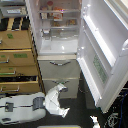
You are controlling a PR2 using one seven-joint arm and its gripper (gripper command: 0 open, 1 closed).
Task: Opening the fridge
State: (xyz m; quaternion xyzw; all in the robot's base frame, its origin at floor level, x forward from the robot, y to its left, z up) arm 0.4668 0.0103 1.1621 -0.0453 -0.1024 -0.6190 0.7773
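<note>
The tall white fridge (59, 45) stands in the middle of the exterior view. Its large upper door (102, 50) is swung wide open toward the exterior view's right, with a green-logo sticker (100, 71) on its inner side. White shelves (59, 22) with a few items show inside. Two lower drawers (60, 67) with silver curved handles are shut. My arm (22, 107) lies low at the bottom left. My gripper (60, 102) points to the right in front of the lowest drawer, apart from the door; its fingers are too blurred to read.
A tan wooden drawer cabinet (17, 57) stands on the fridge's left with green labels and dark items on top. The floor below is dark. Cables and a small white object (94, 121) lie at the bottom right, under the open door.
</note>
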